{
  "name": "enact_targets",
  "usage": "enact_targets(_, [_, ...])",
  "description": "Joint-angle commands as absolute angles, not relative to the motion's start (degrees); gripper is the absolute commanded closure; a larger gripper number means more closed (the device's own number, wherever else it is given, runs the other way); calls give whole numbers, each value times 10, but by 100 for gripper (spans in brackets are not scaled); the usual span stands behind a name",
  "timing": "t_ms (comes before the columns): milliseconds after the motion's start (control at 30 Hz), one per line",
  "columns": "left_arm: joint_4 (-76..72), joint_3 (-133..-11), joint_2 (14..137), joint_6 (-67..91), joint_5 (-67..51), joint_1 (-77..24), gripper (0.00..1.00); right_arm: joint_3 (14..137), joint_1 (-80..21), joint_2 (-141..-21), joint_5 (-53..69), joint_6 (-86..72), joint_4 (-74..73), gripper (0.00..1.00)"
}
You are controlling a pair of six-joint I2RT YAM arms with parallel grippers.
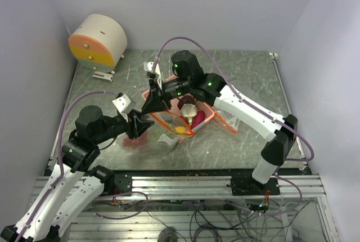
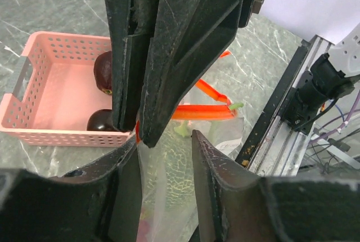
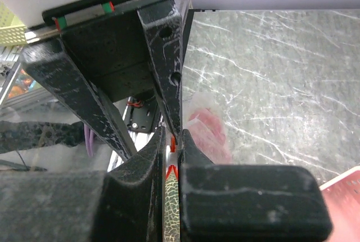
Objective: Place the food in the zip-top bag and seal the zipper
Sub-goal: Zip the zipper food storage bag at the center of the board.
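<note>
We see right gripper (image 3: 172, 143) clamped on zipper (image 2: 202, 111) of bag (image 2: 169, 197); left gripper (image 2: 165, 143) fingers apart, bag between. Risk: left closes below zipper, plastic slips, mouth collapses.

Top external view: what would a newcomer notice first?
At centre, the right gripper pinches the orange-red zipper of the clear zip-top bag, while the left gripper stands open around the plastic. Then the pink basket beside them, two dark eggplants inside, and the cream-and-orange drum at the far-left corner of the table.
</note>
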State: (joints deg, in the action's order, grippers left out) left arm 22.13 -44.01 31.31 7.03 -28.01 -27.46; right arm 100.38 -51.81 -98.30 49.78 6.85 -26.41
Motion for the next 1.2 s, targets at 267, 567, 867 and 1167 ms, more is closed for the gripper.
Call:
enact_targets(267, [160, -410, 322, 77, -370, -276, 92, 1000, -515, -971, 501, 69, -246, 100])
enact_targets(567, [180, -406, 310, 96, -337, -276, 93, 974, -511, -950, 470, 42, -207, 100])
enact_targets(867, [207, -410, 293, 107, -260, -276, 93, 904, -502, -887, 377, 15, -133, 47])
enact_targets(1167, [212, -410, 279, 111, -229, -276, 93, 801, -486, -794, 203, -84, -136, 41])
